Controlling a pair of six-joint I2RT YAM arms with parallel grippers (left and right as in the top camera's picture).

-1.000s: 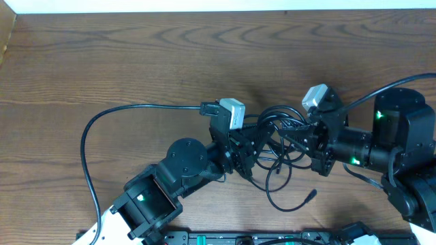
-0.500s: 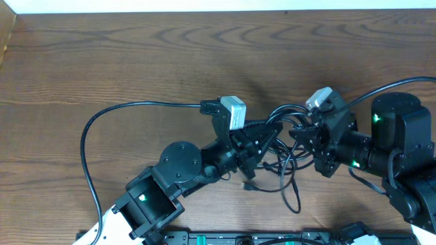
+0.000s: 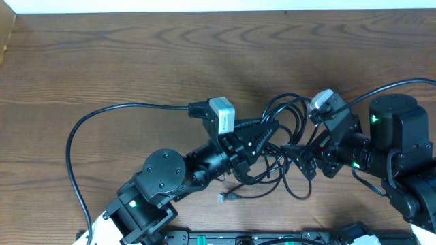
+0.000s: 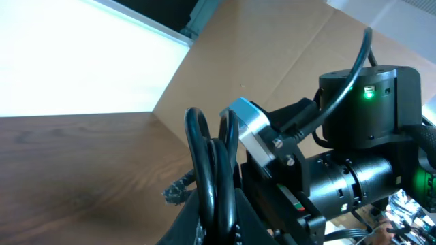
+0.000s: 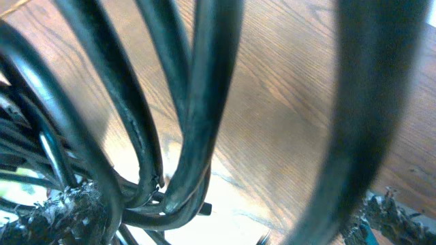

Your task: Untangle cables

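Black cables (image 3: 281,144) hang in a loose tangle above the wooden table (image 3: 136,54), between the two arms. Left gripper (image 3: 270,126) is pinched tight on a few strands, and its wrist view shows the cables (image 4: 208,167) looping up out of the fingers. Right gripper (image 3: 298,158) is buried in the tangle with cords right across its camera, and its jaws are wide open. One plug end (image 3: 228,197) dangles loose above the wood, near the left gripper.

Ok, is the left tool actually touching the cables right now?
Touching. The left wrist view shows the left tool shut on the cables: black loops rise straight out from between its fingers, with no gap visible.
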